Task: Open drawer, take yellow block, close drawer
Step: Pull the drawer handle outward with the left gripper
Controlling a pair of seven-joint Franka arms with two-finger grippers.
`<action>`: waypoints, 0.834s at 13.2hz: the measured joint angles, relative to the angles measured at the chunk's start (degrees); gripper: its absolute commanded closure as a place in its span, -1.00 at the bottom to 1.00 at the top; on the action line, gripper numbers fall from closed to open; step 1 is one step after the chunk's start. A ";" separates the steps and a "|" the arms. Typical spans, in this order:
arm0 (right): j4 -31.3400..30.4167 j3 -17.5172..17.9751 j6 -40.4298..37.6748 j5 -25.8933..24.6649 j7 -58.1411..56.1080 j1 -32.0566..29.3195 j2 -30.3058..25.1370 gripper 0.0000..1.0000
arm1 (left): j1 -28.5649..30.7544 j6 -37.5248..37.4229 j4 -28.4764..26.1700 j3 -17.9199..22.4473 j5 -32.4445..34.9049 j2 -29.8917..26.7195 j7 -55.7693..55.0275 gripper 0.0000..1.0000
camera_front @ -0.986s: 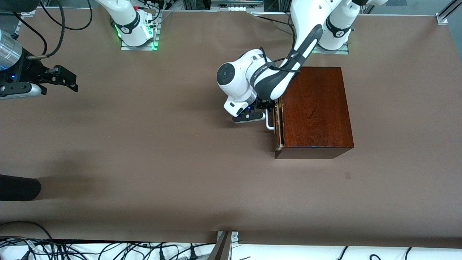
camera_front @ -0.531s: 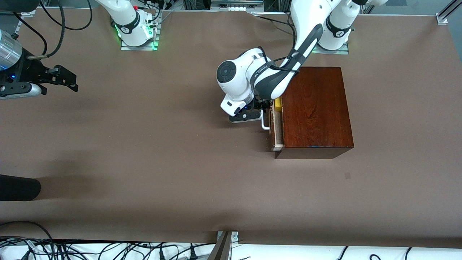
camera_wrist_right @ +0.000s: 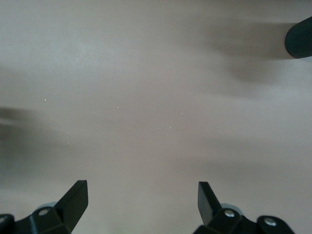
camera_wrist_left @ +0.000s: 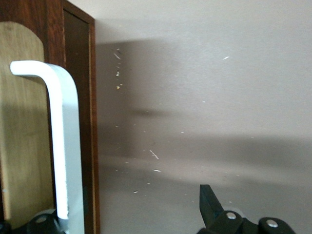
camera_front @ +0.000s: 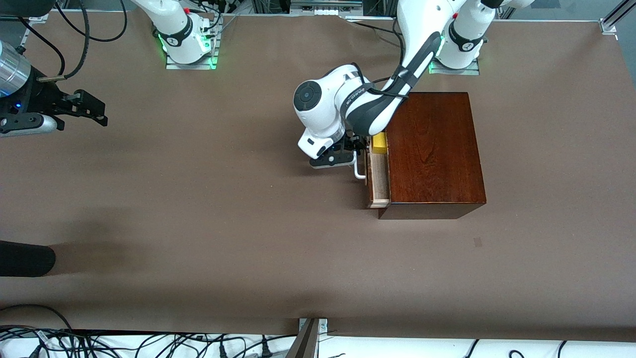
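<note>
Right now my left claw (camera_front: 348,156) is down at the white handle (camera_wrist_left: 66,146) of the drawer (camera_front: 378,181). Its jaws are spread wide: the bar lies against the inside of one finger, and the other finger (camera_wrist_left: 209,204) stands well apart from it, so I am hooking the handle, not pinching it. The drawer is out only a little from the wooden box (camera_front: 432,149), which sits on the tabletop (camera_front: 223,209) near the edge where my bases stand, toward my left arm's end. The yellow block (camera_front: 380,141) shows in the tray, at the end nearer that base edge, partly under my own wrist.

I judge the opening to be half done. To do it well I should pull straight along the drawer's slide, toward my right arm's end of the tabletop, keeping the finger flat on the bar so it does not slip off. A slow, even pull should keep the box from dragging along and the block from sliding. I want the whole block clear of the box's top before I let go.

My right claw (camera_front: 92,112) waits, released and empty, over bare tabletop toward my right arm's end.
</note>
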 measured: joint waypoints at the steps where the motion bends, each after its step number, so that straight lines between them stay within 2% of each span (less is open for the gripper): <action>1: 0.00 0.00 0.00 0.00 0.00 0.00 0.00 -1.00 | -0.82 0.34 0.89 0.00 0.03 0.39 -0.01 -1.00; 7: 0.00 0.00 0.00 0.00 0.00 0.00 0.00 -1.00 | -3.08 -0.05 2.37 1.10 0.96 1.64 -0.07 -1.00; 11: 0.00 0.00 0.00 0.00 0.00 0.00 0.00 -1.00 | -3.69 -3.05 4.18 0.80 2.45 2.96 -0.02 -1.00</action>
